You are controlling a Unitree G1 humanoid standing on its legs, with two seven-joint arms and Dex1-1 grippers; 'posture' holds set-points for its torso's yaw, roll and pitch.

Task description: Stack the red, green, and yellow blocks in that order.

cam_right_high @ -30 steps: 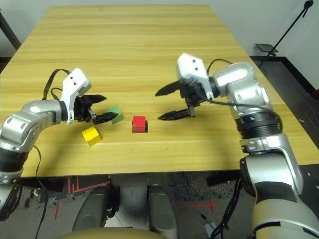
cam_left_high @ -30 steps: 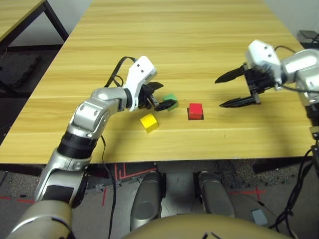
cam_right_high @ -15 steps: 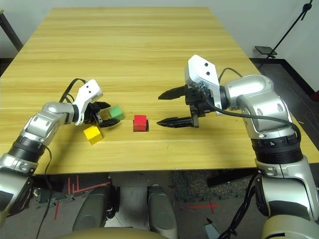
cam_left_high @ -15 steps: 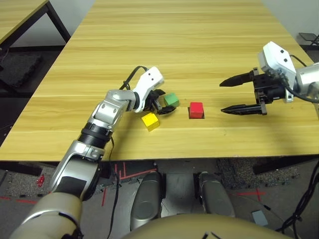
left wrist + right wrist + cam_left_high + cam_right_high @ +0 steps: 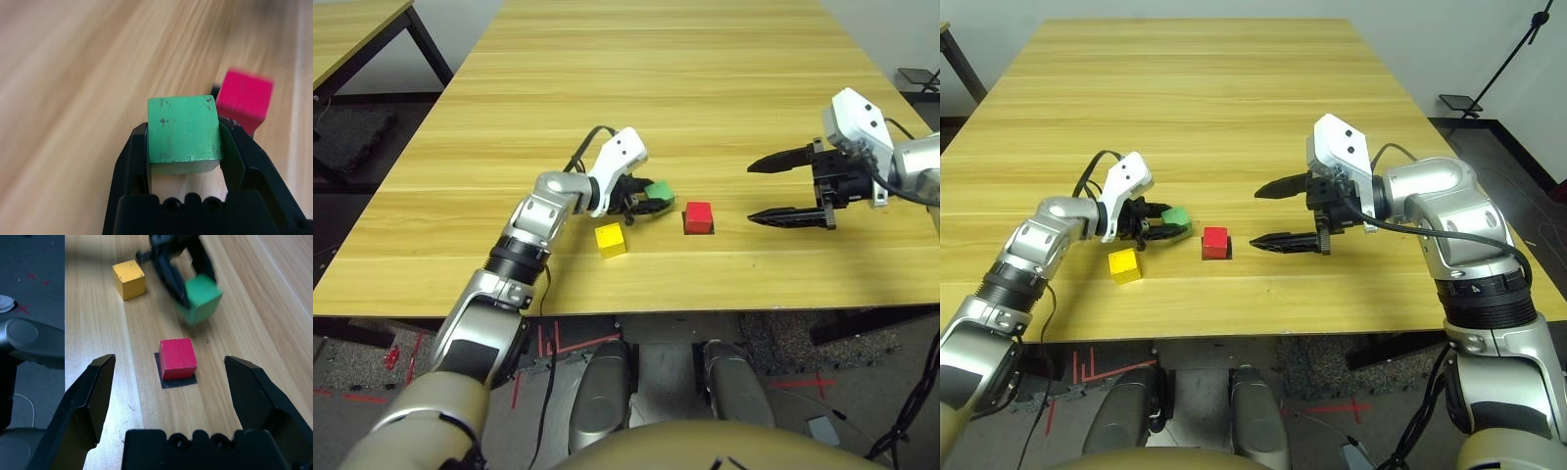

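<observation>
On the desk (image 5: pixel 705 108), the right pincer (image 5: pixel 785 189) hangs wide open and empty at centre right. The left pincer (image 5: pixel 644 199), mid-frame, grips the green block (image 5: pixel 659 192), a cube with no long axis, held slightly tilted. It looks mid-carry; next it needs squaring over the red block (image 5: pixel 698 216) on its black patch (image 5: pixel 177 378). The yellow block (image 5: pixel 610 239) waits lower left.

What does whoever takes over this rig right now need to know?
Left tool: shut on the small matte green cube, held just left of the small matte red cube.
Right tool: open, holding nothing, to the right of the red cube.
Red cube sits on a flat black square patch on the wooden table; small matte yellow cube lies loose near the front edge.
Done: green picked up.
Left: set green on red, then yellow on green.
</observation>
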